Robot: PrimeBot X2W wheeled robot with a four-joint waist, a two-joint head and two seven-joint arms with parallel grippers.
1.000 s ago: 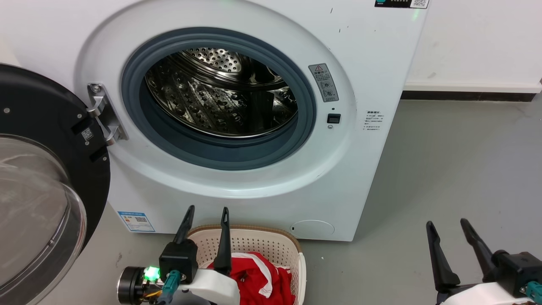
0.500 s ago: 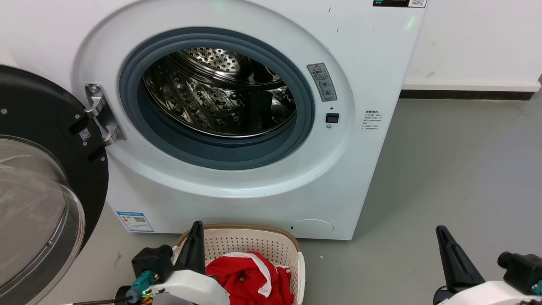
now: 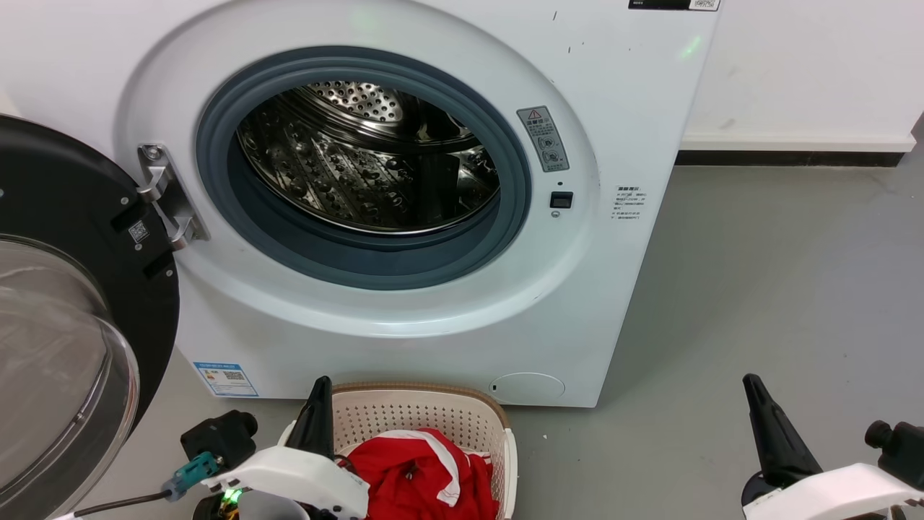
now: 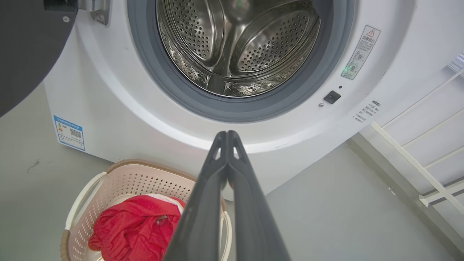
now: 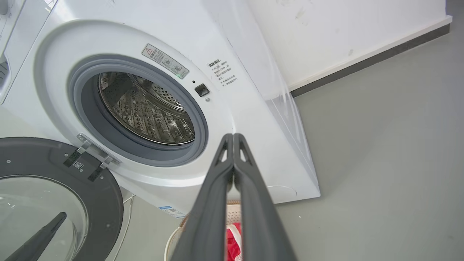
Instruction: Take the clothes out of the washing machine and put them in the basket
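The basket (image 3: 433, 408) and the clothes (image 3: 419, 480) run off the near edge, their left side hidden behind the left forearm (image 3: 303, 473). The door (image 3: 72, 195) is cut off at left. The warning sticker (image 3: 543, 139) print is too small to read.

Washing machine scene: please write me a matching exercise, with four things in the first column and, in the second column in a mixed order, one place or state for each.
Column 1
1. drum
2. door
3. clothes
4. left end effector

Column 2
A. lying in the basket
B. shut, fingers pressed together
C. swung open on its hinge
D. shiny perforated steel

Right pairs: 1-D, 2-C, 3-A, 4-B
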